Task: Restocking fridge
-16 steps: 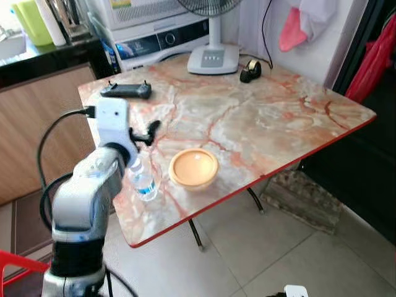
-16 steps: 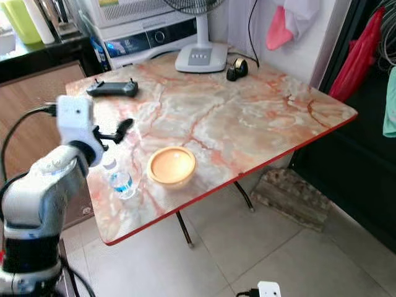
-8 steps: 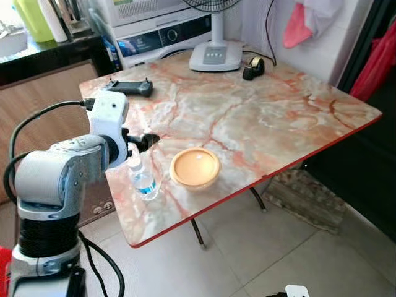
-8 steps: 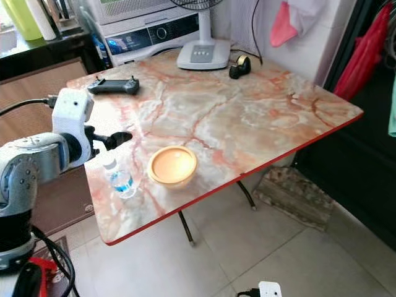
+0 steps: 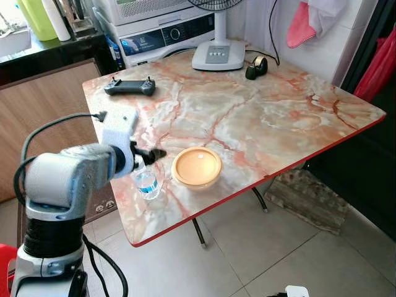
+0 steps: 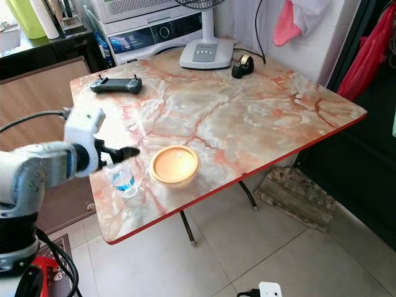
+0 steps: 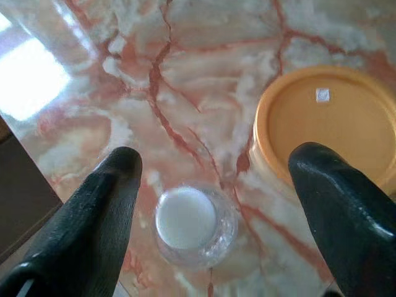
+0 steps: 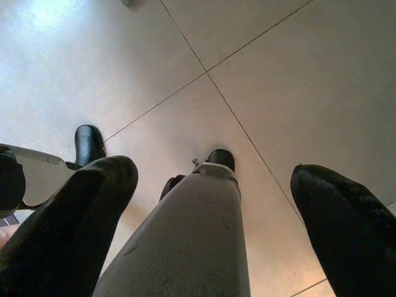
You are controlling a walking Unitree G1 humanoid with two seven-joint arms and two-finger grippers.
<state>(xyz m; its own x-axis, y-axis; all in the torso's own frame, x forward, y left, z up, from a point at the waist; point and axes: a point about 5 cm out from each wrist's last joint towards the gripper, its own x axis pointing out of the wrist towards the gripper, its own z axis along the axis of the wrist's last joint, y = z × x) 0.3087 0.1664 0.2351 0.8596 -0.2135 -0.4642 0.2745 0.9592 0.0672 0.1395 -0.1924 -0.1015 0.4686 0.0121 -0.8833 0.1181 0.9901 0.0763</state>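
- The water bottle (image 5: 146,183) stands upright near the table (image 5: 278,124) edge, just beside the orange bowl (image 5: 197,167); its white cap (image 7: 185,218) sits between the spread black fingers (image 7: 93,216).
- The left gripper (image 7: 210,204) hovers above the bottle, released and holding nothing; the right gripper (image 8: 204,229) hangs idle over the floor, fingers apart.
- To grip well, I judge it should come straight down and centred on the cap; close on the body below the neck; keep the far finger off the bowl's rim; a skewed squeeze could tip the bottle off the edge.
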